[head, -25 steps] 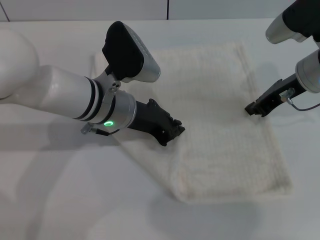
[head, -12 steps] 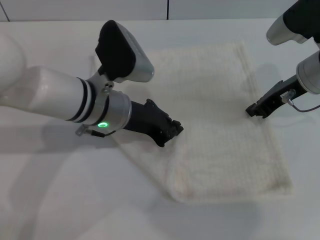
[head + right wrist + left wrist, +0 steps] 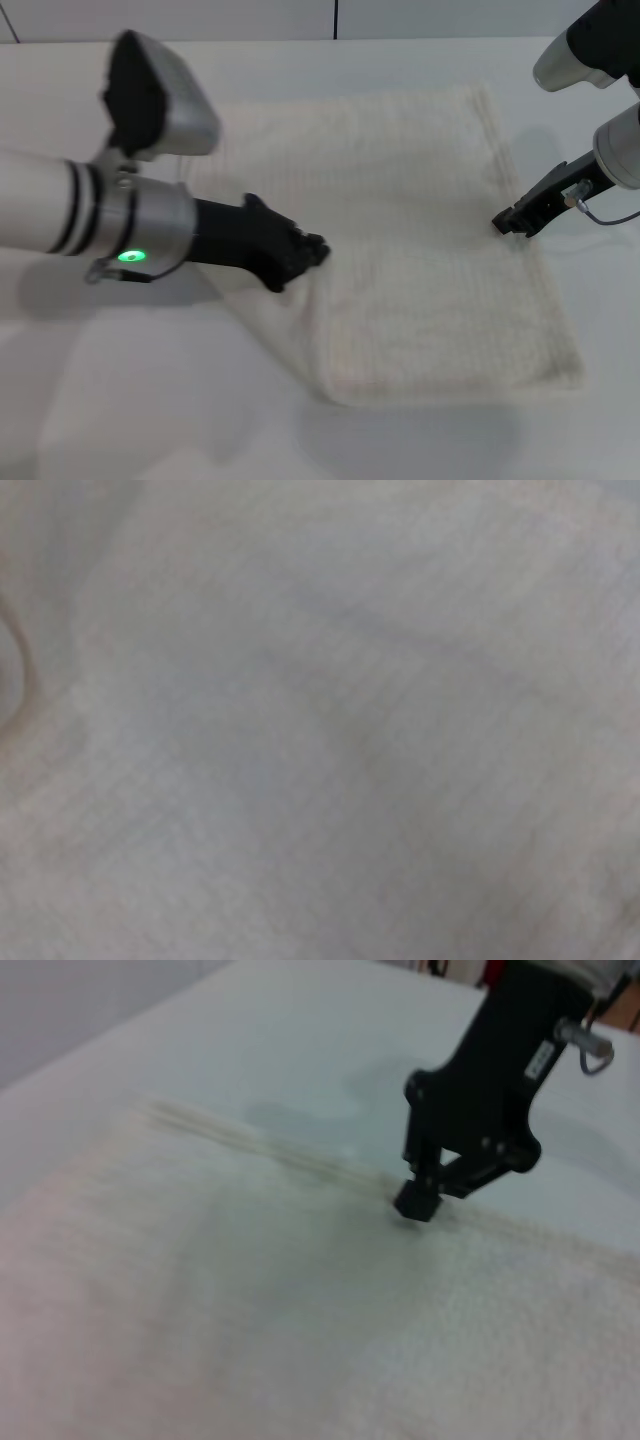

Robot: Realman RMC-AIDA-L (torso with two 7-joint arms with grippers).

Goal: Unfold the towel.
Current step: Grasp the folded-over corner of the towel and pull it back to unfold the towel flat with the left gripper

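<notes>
On the white table (image 3: 120, 420), the towel (image 3: 420, 230) lies mostly spread out, but its left side looks doubled over, so by my judgement one fold is left to open. The left gripper (image 3: 300, 255) is raised a little above the table at that left edge, seemingly clamped on the cloth, though motion blur hides its tips and I cannot tell; the right gripper (image 3: 507, 222) presses its closed tips onto the towel's right edge, probably pinning it. No containers are visible anywhere.
</notes>
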